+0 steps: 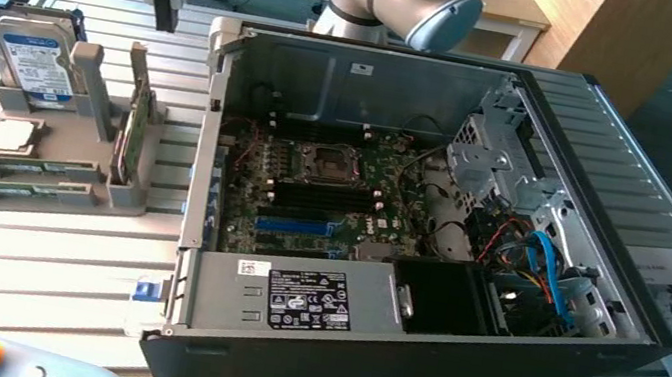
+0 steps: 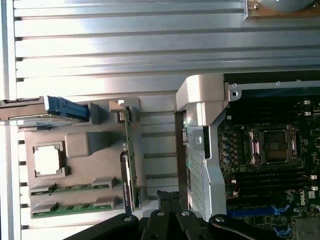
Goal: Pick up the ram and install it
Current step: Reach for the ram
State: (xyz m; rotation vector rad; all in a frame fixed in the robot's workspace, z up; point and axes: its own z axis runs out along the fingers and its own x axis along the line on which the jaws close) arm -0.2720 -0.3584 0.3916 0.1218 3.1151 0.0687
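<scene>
The table [image 1: 42, 253] is ribbed brushed metal, the holder [image 1: 126, 191] matt grey plastic, the case [image 1: 326, 81] shiny metal.

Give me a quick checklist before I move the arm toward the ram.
1. Gripper empty: ok, it holds nothing and is apart from the ram.
2. Gripper open: not ok, shut.
3. Ram reachable: ok, standing on edge in the grey holder, untouched.
4. Case open: ok, motherboard exposed.
5. Memory slots free: ok, they look empty.
6. Slot latches open: cannot tell.
</scene>
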